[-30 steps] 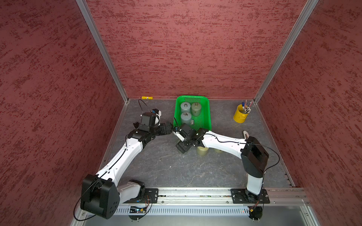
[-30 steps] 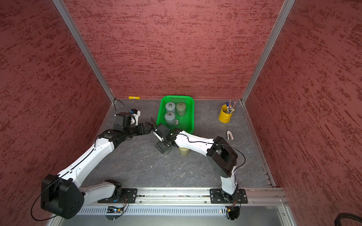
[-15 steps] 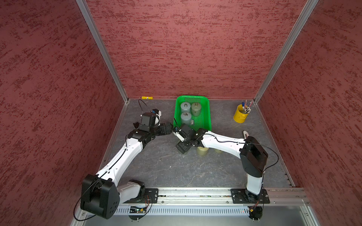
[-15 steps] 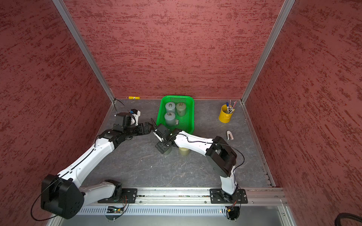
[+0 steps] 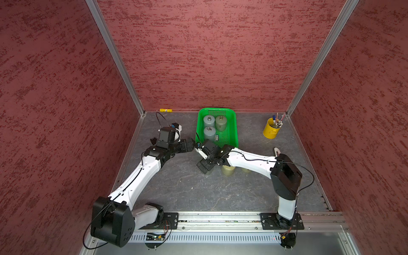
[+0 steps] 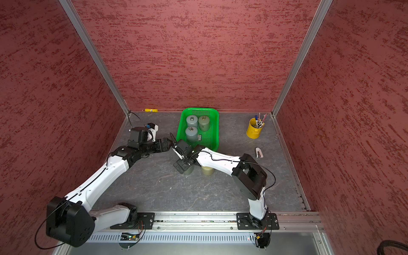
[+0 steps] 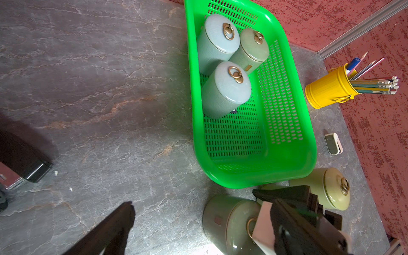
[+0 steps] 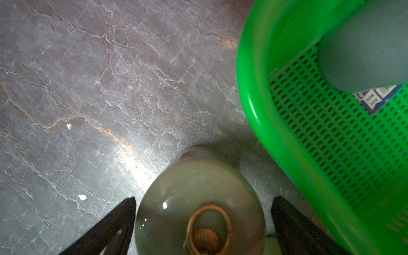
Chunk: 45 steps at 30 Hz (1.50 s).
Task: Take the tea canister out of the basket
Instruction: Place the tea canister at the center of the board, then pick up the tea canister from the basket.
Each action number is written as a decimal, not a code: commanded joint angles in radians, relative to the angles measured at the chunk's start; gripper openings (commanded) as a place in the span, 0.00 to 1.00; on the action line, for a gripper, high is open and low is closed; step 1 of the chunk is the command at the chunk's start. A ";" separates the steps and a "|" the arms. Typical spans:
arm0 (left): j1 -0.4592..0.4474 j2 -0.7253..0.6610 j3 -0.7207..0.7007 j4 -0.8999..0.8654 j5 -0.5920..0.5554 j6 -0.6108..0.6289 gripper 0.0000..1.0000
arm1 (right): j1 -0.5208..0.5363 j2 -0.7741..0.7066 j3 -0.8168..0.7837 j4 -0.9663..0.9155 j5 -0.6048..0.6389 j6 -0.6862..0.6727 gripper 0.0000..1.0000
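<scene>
Two grippers: the left gripper (image 5: 191,145) and the right gripper (image 8: 203,198) nearly meet just in front of the basket (image 7: 260,176), both arms reaching from the near rail (image 5: 220,217) over the table (image 5: 187,187).
Left jaws: spread, with nothing between them, hovering just beside the basket's near-left corner.
Right jaws: released, standing clear on either side of the tea canister (image 7: 229,220); the right wrist view shows a gap at each side of the lid.
Tea canister: upright on the table, outside the basket, just in front of its near-left corner, directly under the right gripper.
Neighbours: an olive canister (image 5: 228,170) stands just beside it, and a third canister (image 5: 245,170) is mostly hidden under the right forearm.
Basket contents: three canisters remain, a near one (image 5: 209,133) and two behind it (image 5: 208,120) (image 5: 221,122); the near-right floor is bare save a small label (image 5: 216,138).
Beyond: a yellow pen bucket (image 5: 271,131) stands well apart, toward the far right corner.
Step in hand: release after set-down, in my judgement; this canister's removal looks complete.
Next move: a straight lift of the right gripper, clearing the ring handle without nudging the canister into its neighbour.
Change from a second ago: the right jaws were mostly open then and now stand wide. Arm poses, basket and its three canisters look unchanged.
</scene>
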 commanded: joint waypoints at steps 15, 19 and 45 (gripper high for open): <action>0.001 -0.030 -0.010 0.030 0.005 -0.005 1.00 | -0.008 -0.187 0.034 0.050 -0.024 -0.010 0.99; 0.001 -0.026 -0.007 0.034 0.011 -0.005 1.00 | -0.074 -0.176 0.102 0.000 -0.019 -0.030 0.99; -0.007 -0.018 -0.002 0.034 0.025 -0.007 1.00 | -0.304 0.548 1.159 -0.604 0.005 0.034 0.99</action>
